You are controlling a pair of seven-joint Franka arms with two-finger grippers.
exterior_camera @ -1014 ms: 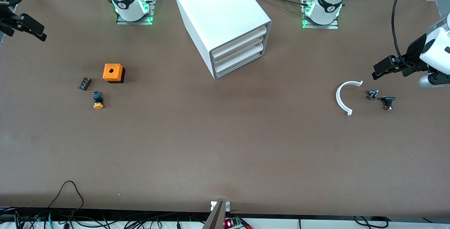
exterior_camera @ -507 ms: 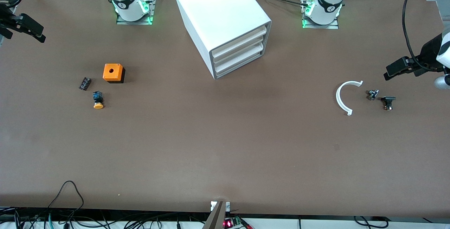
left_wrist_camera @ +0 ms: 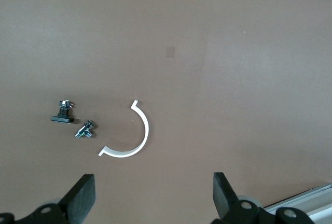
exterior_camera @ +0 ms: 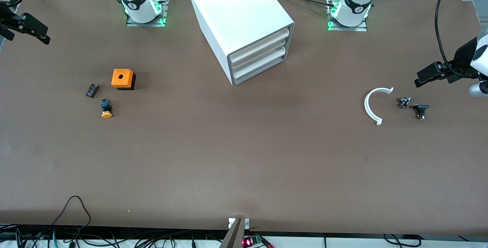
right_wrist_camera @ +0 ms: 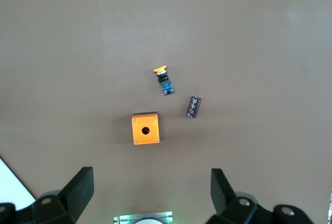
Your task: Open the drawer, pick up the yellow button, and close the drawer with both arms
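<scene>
Brown worktop (exterior_camera: 244,156) carries a white drawer cabinet (exterior_camera: 244,23), all drawers shut. Both arms wait aloft, fingers apart: right pincer (right_wrist_camera: 150,193) above the button (right_wrist_camera: 164,81) and orange box (right_wrist_camera: 145,128); left pincer (left_wrist_camera: 153,195) above a white arc (left_wrist_camera: 132,138).

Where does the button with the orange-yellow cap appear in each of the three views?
Front view: the button lies on the table at the right arm's end, nearer the camera than the orange box.
Right wrist view: button mid-picture, beside the orange box, the shared landmark.
Left wrist view: not in it.
</scene>
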